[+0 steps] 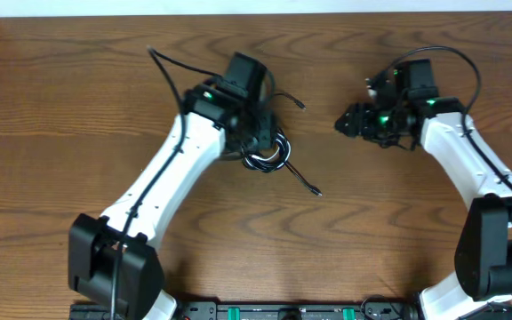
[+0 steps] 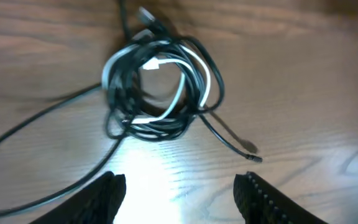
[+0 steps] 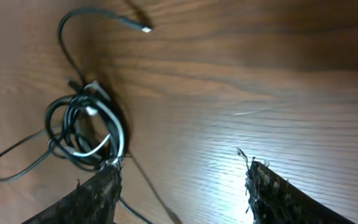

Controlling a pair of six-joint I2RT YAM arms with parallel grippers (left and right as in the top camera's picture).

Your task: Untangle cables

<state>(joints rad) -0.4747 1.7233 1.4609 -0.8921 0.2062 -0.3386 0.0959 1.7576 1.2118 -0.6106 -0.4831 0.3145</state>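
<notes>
The cables (image 1: 270,158) lie in one tangled coil of black cords and a white cord on the wooden table. The coil fills the middle of the left wrist view (image 2: 160,87) and sits at the left of the right wrist view (image 3: 86,134). One black end with a plug (image 1: 315,190) trails to the front right, another (image 1: 301,105) runs to the back right, and a loop of cord sticks out to the left. My left gripper (image 2: 179,186) is open and empty, just above the coil (image 1: 258,135). My right gripper (image 3: 182,180) is open and empty, to the right of the coil (image 1: 347,121).
The brown wooden table (image 1: 78,107) has its far edge along a pale wall at the top of the overhead view. The arm bases and a black rail (image 1: 283,311) stand at the near edge.
</notes>
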